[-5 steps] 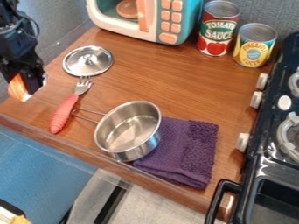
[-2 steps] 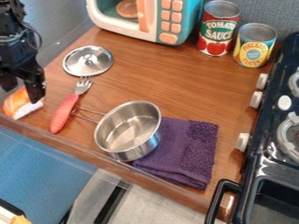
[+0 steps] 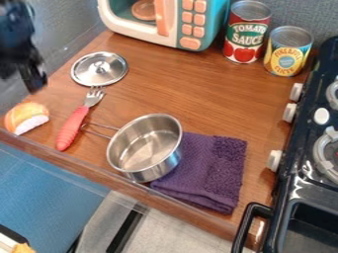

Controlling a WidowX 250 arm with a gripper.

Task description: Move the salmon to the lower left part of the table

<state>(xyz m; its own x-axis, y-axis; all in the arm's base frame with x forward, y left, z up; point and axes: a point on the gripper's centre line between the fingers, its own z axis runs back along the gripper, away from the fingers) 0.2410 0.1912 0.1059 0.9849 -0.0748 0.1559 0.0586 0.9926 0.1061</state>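
Fingers (image 3: 33, 78) apart and angled down, the black gripper (image 3: 20, 83) hangs clear of the rounded, orange-and-white salmon sushi (image 3: 26, 117), which lies at the wood-grained counter's (image 3: 204, 94) front left corner. Beside it rests a ridge-handled fork (image 3: 72, 127).

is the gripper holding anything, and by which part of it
Nothing is held: the salmon lies on the table, apart from the gripper.
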